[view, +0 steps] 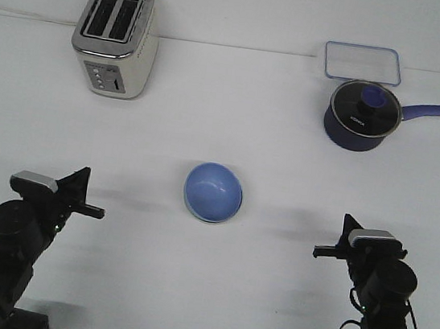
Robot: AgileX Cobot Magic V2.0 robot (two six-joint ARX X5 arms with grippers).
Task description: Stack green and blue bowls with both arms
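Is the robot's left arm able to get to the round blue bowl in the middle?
Probably yes. The left gripper points toward the round blue bowl, and only bare white table lies between them. Its jaws are closed.

white table [211, 293] fills nearly the whole frame, matte, evenly lit, soft shadows only. pale wall [241, 5] runs across the top edge. a thin cord [21, 12] lies along the seam at upper left.

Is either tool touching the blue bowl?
No. The blue bowl sits alone at the table's centre, with the left tool and right tool apart.
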